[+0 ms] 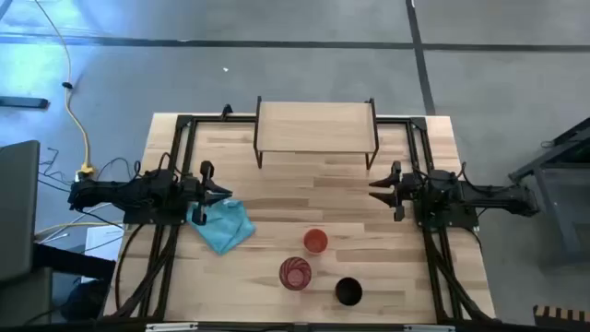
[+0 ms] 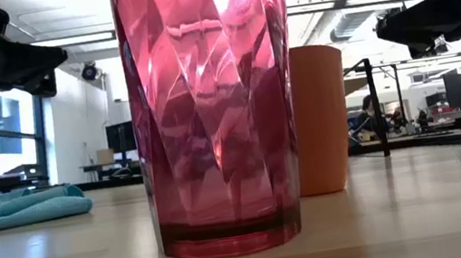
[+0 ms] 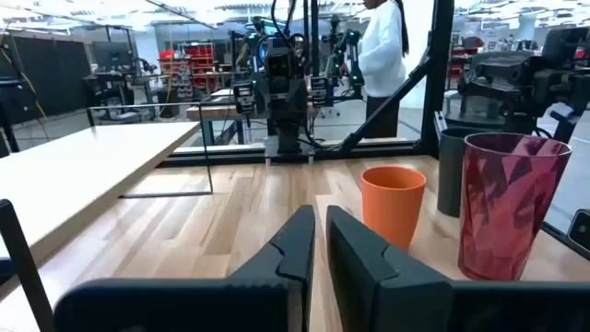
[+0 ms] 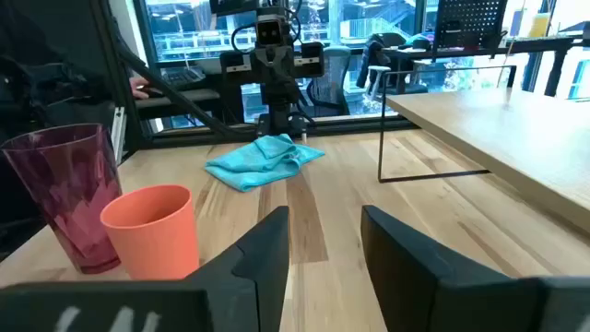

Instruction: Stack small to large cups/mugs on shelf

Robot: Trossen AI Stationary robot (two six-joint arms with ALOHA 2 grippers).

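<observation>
High view: three cups stand clustered, shelf (image 1: 316, 127) bare.
Your left gripper (image 1: 224, 195) is nearly closed, right gripper (image 1: 376, 189) spread; reaching the orange cup (image 1: 315, 242) risks toppling the pink tumbler (image 1: 295, 273).

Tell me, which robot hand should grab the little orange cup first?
Probably the right hand. The orange cup stands nearer its side, with bare table between them. The left hand hangs over the blue cloth, farther away.

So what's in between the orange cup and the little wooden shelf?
Nothing. In the high view, only bare table runs from the orange cup up to the shelf; the blue cloth lies off to the side.
</observation>
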